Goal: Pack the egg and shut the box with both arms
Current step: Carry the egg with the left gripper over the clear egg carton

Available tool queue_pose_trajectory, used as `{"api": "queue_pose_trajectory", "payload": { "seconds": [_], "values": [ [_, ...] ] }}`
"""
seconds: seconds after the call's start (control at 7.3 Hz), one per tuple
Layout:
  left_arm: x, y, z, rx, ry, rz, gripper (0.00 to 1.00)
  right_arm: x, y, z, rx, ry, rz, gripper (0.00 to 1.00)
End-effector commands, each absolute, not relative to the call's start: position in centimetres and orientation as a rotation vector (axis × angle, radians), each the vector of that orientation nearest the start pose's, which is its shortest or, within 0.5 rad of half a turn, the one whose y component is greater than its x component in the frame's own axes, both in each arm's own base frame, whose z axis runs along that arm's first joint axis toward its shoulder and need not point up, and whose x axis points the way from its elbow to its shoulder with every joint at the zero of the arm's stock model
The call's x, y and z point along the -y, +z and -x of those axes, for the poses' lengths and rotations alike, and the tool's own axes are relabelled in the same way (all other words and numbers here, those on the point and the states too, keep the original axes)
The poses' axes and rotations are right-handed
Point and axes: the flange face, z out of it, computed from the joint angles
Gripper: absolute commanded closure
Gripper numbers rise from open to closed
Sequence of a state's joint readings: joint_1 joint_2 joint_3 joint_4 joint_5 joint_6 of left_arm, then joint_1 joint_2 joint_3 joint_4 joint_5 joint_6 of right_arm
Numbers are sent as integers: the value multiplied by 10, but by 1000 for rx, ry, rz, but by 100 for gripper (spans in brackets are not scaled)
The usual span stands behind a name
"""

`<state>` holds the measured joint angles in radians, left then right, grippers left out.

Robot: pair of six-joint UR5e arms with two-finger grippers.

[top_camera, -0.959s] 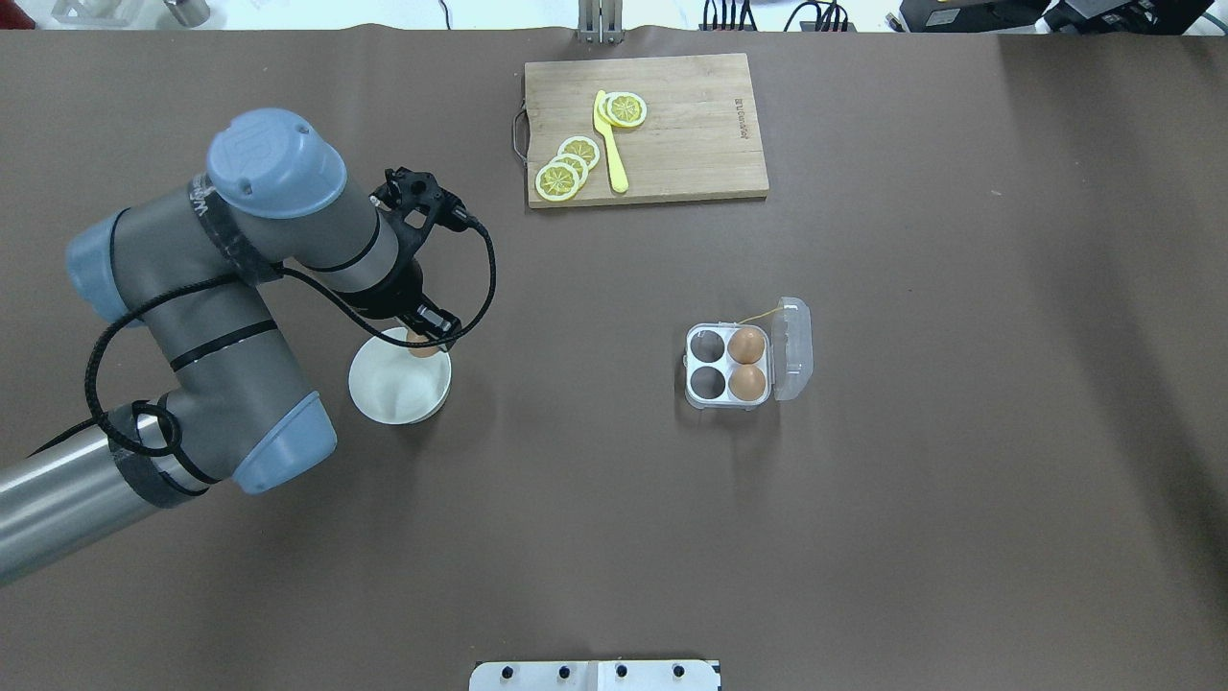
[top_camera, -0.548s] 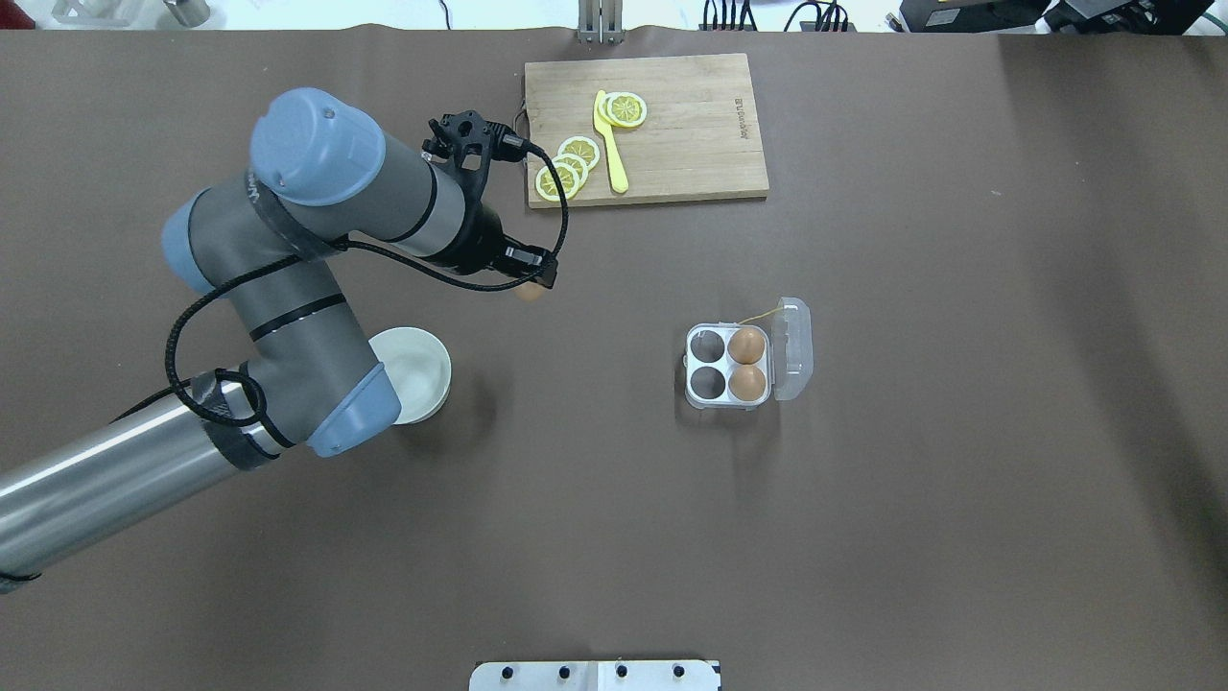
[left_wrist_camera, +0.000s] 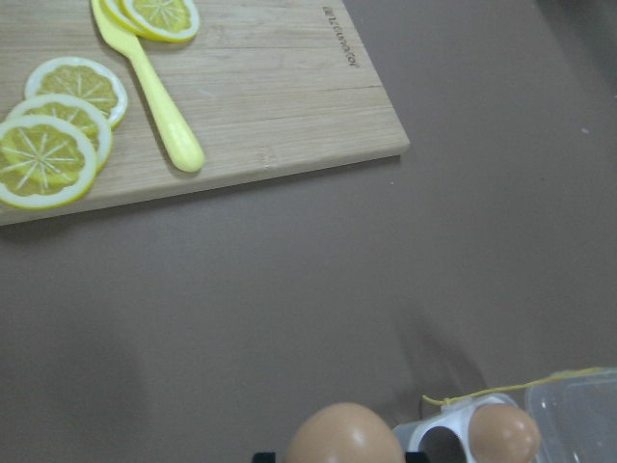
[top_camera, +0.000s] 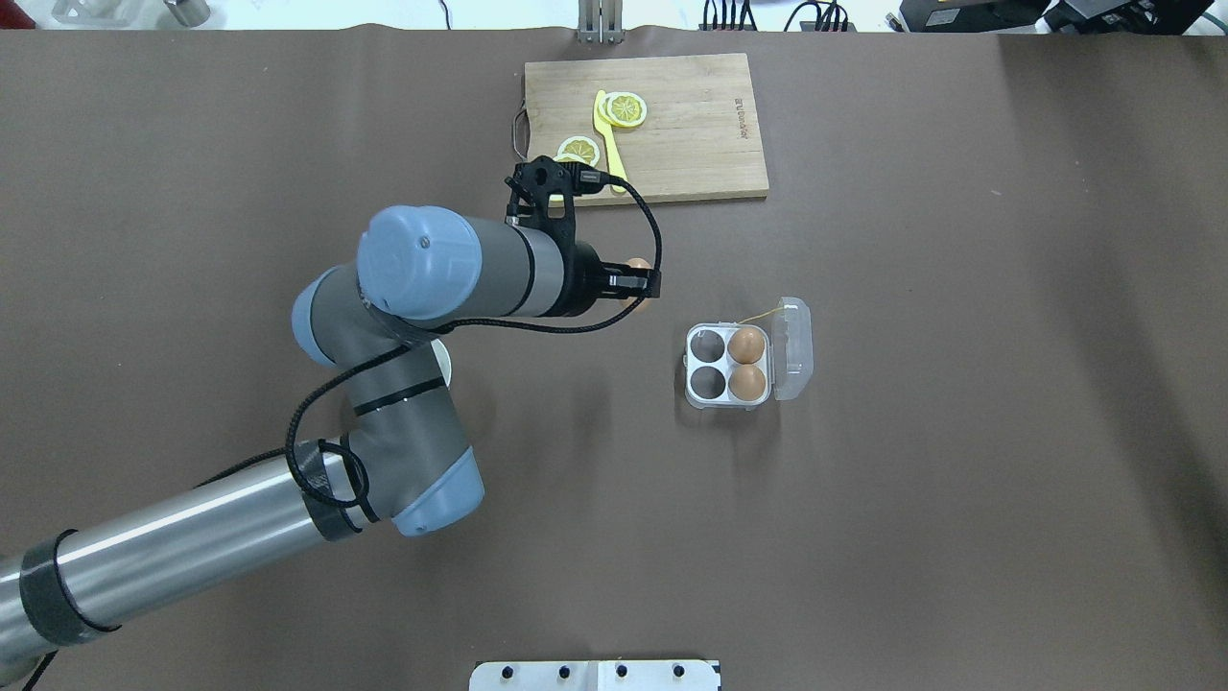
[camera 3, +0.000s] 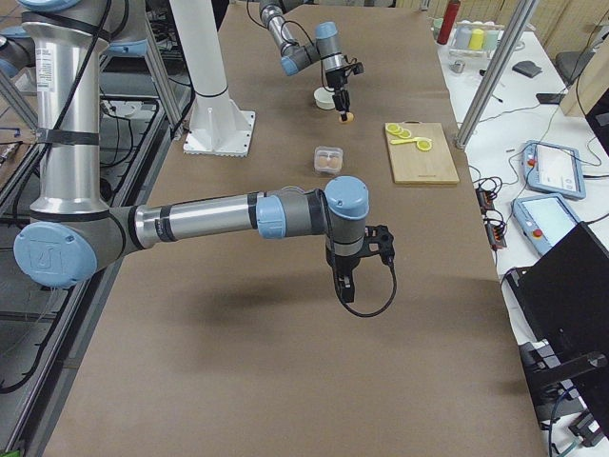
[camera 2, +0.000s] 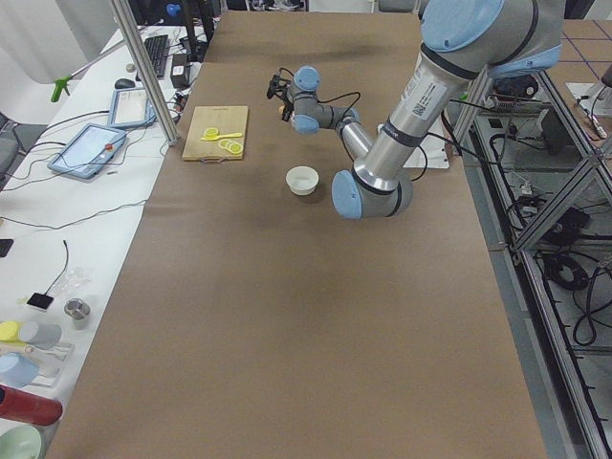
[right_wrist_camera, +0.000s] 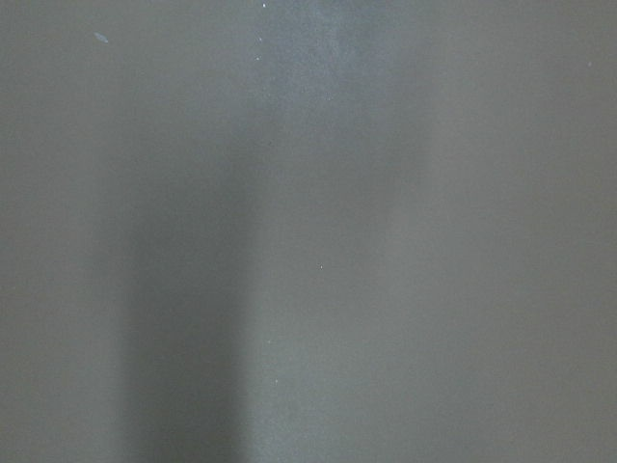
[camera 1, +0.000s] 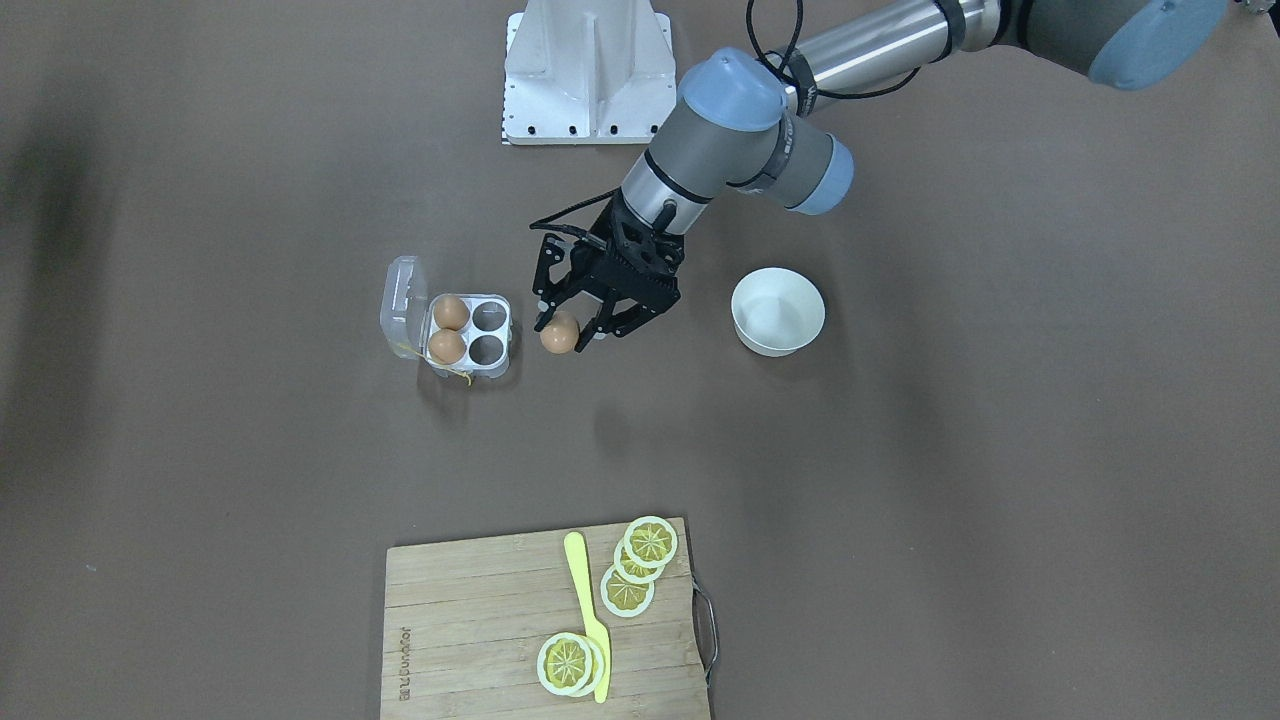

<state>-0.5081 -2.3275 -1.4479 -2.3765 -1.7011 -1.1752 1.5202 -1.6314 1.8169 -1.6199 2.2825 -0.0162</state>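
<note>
My left gripper (camera 1: pixel 566 336) is shut on an orange-brown egg (camera 1: pixel 559 333) and holds it above the table, a short way from the box (camera 1: pixel 468 331). In the overhead view the gripper (top_camera: pixel 641 284) is up and left of the box (top_camera: pixel 727 364), with the egg (top_camera: pixel 638 264) partly hidden. The clear lid (top_camera: pixel 792 347) lies open. Two eggs (top_camera: pixel 746 345) fill the cells beside the lid; the other two cells are empty. The left wrist view shows the held egg (left_wrist_camera: pixel 345 434) and the box corner (left_wrist_camera: pixel 453 426). My right gripper (camera 3: pixel 357 278) hangs over bare table; it is empty, but I cannot tell whether it is open or shut.
A round white bowl (camera 1: pixel 778 311) stands empty on the far side of the left gripper from the box. A wooden cutting board (top_camera: pixel 645 128) with lemon slices (top_camera: pixel 625 108) and a yellow knife (top_camera: pixel 610 144) lies at the table's far edge, beyond the gripper.
My left gripper has lifted the egg out of the white bowl and carried it to the right, towards the box. The box and its eggs have not moved.
</note>
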Motion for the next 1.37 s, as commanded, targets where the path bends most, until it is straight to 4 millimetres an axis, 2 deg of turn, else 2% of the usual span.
{"api": "queue_pose_trajectory", "payload": {
  "seconds": [0.0,0.27,0.41,0.96,1.23],
  "values": [
    [418,150,-609,-1402,-127,-610,57,470,577,-46,713,-109,-117,0],
    [392,144,-623,-1463,-181,-620,57,470,577,-47,713,-106,-117,0],
    [385,152,-636,-1451,-195,-619,57,469,577,-47,713,-106,-118,0],
    [386,151,-654,-1416,-224,-645,57,466,580,-48,713,-103,-113,0],
    [388,156,-656,-1397,-248,-666,57,466,580,-51,712,-96,-113,0]
  ]
}}
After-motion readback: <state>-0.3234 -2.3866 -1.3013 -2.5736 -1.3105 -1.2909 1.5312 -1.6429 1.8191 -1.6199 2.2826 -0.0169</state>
